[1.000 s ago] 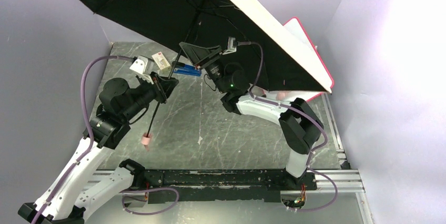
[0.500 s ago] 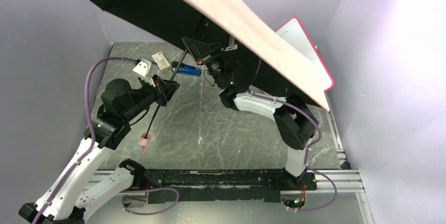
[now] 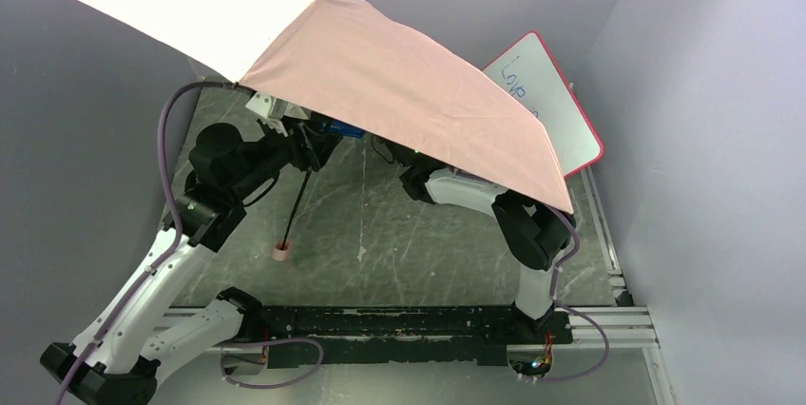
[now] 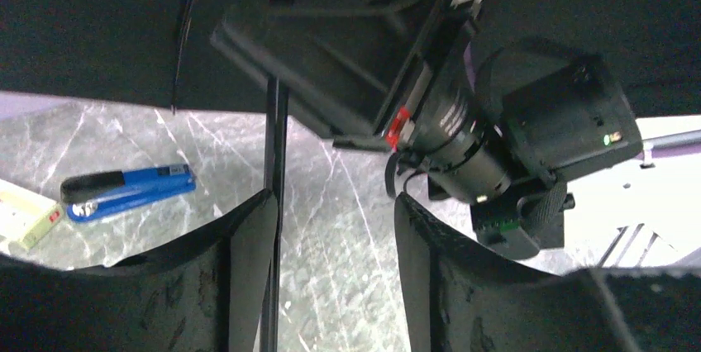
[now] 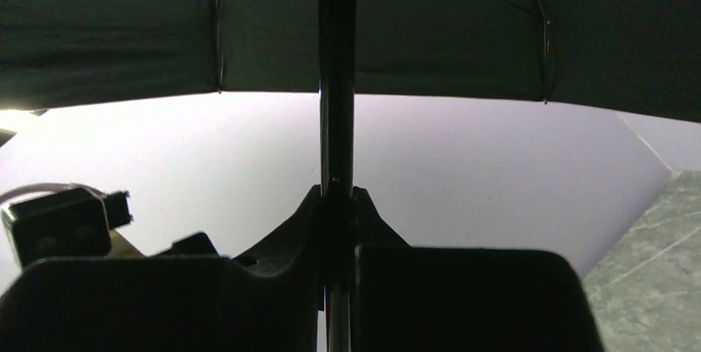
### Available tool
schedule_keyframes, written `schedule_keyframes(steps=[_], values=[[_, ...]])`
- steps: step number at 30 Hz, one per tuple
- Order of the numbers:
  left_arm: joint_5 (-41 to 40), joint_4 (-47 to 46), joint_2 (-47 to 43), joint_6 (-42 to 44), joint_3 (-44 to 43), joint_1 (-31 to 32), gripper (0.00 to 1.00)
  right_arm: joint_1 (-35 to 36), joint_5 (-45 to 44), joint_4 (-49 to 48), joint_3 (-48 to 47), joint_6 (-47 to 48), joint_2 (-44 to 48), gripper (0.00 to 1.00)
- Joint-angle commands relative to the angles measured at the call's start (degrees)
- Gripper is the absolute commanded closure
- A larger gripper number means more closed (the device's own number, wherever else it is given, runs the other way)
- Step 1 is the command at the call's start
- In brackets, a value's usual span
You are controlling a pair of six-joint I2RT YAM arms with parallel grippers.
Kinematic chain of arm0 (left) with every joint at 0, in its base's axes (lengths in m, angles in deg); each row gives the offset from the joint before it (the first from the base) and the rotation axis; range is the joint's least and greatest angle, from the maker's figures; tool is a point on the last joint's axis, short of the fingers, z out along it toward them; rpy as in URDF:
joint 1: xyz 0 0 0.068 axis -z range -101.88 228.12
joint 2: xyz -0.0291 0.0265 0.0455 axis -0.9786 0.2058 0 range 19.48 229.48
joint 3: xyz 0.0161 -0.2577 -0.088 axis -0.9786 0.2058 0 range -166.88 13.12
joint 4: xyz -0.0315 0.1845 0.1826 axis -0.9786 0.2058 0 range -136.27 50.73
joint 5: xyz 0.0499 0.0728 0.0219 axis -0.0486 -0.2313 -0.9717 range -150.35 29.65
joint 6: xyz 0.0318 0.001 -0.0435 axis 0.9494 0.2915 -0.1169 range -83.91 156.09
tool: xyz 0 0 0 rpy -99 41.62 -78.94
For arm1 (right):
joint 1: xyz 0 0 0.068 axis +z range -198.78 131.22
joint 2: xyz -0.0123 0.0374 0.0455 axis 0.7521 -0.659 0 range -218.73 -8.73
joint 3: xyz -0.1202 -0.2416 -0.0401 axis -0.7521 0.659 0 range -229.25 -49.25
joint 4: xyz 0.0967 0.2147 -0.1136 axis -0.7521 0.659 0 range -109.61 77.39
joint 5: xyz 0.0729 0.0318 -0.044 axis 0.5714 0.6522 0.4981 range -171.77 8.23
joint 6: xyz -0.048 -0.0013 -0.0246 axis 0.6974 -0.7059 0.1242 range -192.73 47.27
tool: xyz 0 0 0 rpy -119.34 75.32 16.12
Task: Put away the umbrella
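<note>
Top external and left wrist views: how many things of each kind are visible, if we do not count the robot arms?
umbrella: 1
whiteboard: 1
blue stapler: 1
small pale packet: 1
Total: 4

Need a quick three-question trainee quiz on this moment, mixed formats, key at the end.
1. True or false: the umbrella is folded shut.
2. Which claw is clamped on the shaft? A left, B right, C both.
3. Name the blue thing lying on the table in the left wrist view.

Key: 1 false, it is open. 2 B, the right claw. 3 the stapler.
</note>
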Motion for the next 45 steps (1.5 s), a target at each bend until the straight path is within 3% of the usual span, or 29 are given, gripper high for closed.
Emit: schedule_keyframes(steps=[1,9,22,28,35,40,43,45], values=[[1.3,-6.2,2.3,-0.3,-2.5,0.1,0.42,-0.1,1.6,-2.7,0.3,0.6,2.5,1.00],[1.9,-6.9,4.4,1.1,0.5,0.1,0.45,-0.1,2.3,-1.9,1.2,-1.1,3.9,1.00],[5.3,-7.9,4.9,0.0,5.2,0.1,0.62,-0.1,3.0,-1.6,0.8,-3.1,4.4,1.00],[4.7,-5.8,4.1,0.5,5.9,0.1,0.49,-0.1,1.9,-1.3,1.5,-2.0,5.4,1.00],[1.0,-4.0,1.8,0.4,7.8,0.1,0.47,-0.1,1.8,-1.4,1.8,-2.3,5.2,1.00],[2.0,-7.7,3.1,-2.0,9.1,0.1,0.58,-0.1,4.3,-2.4,2.0,-4.0,4.9,1.00],[3.0,-11.9,5.5,-4.4,9.1,0.1,0.70,-0.1,4.8,-1.7,4.3,-4.2,6.2,1.00],[4.5,-12.6,7.5,-4.7,8.1,0.1,0.84,-0.1,5.2,-1.2,5.6,-4.1,7.0,1.00]])
